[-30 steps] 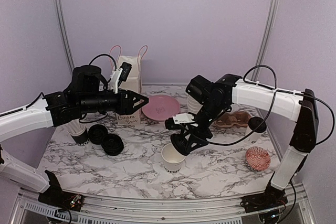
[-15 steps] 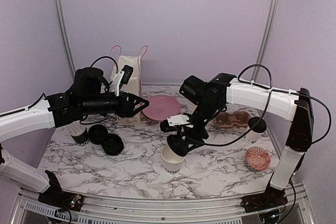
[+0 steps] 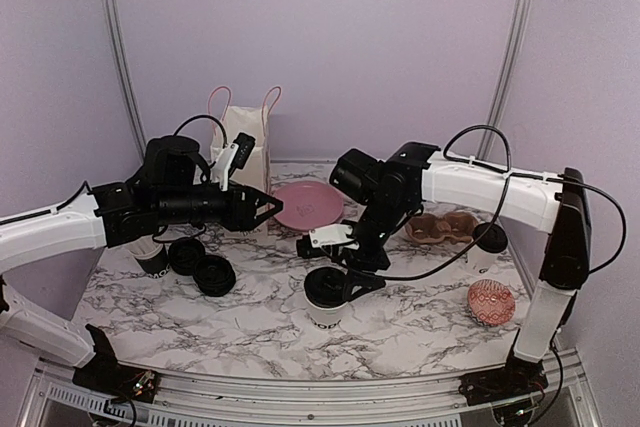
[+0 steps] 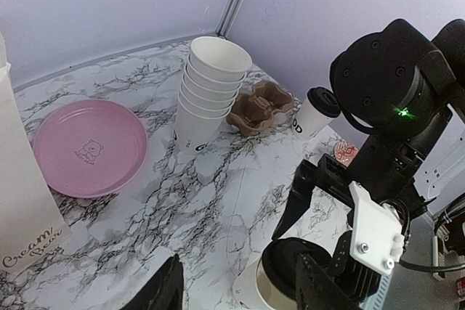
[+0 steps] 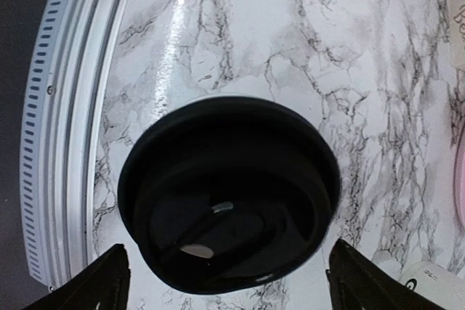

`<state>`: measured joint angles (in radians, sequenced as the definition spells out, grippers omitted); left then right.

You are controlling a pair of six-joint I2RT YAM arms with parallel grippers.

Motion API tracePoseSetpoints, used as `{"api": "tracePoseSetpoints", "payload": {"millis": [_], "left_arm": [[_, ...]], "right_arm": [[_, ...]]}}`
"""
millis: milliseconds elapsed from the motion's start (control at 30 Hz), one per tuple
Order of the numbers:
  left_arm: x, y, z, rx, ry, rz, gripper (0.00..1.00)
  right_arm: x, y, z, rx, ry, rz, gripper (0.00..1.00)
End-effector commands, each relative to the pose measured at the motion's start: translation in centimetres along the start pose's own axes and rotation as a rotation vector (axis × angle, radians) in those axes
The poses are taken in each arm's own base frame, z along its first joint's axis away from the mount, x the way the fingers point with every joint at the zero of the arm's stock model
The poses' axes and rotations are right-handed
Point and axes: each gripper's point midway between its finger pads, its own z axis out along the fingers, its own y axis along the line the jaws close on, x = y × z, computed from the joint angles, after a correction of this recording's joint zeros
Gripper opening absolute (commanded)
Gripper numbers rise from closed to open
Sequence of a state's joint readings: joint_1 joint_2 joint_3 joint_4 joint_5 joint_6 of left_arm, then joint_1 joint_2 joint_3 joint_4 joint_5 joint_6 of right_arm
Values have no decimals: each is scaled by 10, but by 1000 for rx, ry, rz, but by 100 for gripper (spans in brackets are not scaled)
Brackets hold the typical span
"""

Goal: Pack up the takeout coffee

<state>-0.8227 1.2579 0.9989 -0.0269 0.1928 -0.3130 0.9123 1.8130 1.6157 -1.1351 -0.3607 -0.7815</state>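
Lid: round black plastic lid (image 5: 229, 194) sits on white paper cup (image 3: 325, 312); you likely press it down next.
Right gripper (image 5: 234, 284): fingers apart beside lid.
Left gripper (image 3: 268, 207): fingers apart, empty.

White arms (image 3: 480, 187), black joints (looping black cables (image 3: 480, 137))

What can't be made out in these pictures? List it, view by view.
Whether the black lid is seated: right wrist view, it covers the centre cup; left wrist view, the bottom edge cuts that cup off.
Left cup: top view, left arm hides its top.
Bag lettering: top view, left arm covers it.
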Motion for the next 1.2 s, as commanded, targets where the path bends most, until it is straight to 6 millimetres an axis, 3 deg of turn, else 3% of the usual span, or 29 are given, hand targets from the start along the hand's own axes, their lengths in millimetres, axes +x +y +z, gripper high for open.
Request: {"api": "tracePoseSetpoints", "payload": {"millis": [0, 233, 400, 467, 533, 567, 633, 700, 767, 933, 1167], "left_arm": [[2, 1, -2, 4, -9, 10, 53], [10, 13, 1, -55, 10, -65, 53], [50, 16, 10, -38, 128, -246, 49], [69, 7, 14, 20, 194, -305, 49], [85, -13, 17, 134, 253, -356, 51], [88, -24, 17, 195, 261, -382, 51], [91, -38, 17, 262, 252, -417, 53], [98, -41, 20, 263, 271, -435, 53], [107, -37, 26, 238, 289, -446, 53], [116, -42, 35, 289, 304, -515, 53], [118, -34, 48, 248, 301, -515, 52]], "right_arm": [[-9, -4, -1, 29, 7, 5, 99], [-23, -3, -28, 70, -37, 5, 99], [-19, -17, -59, 216, -122, 27, 99], [-14, -35, -75, 304, -194, 91, 99], [-2, -48, -90, 268, -357, 200, 99], [5, -49, -89, 215, -437, 255, 99], [25, -43, -67, 80, -507, 378, 98], [38, -26, -36, -80, -505, 471, 86], [45, -12, -15, -199, -505, 535, 82], [40, -4, -6, -309, -574, 585, 77], [33, 1, 2, -489, -604, 639, 71]]}}
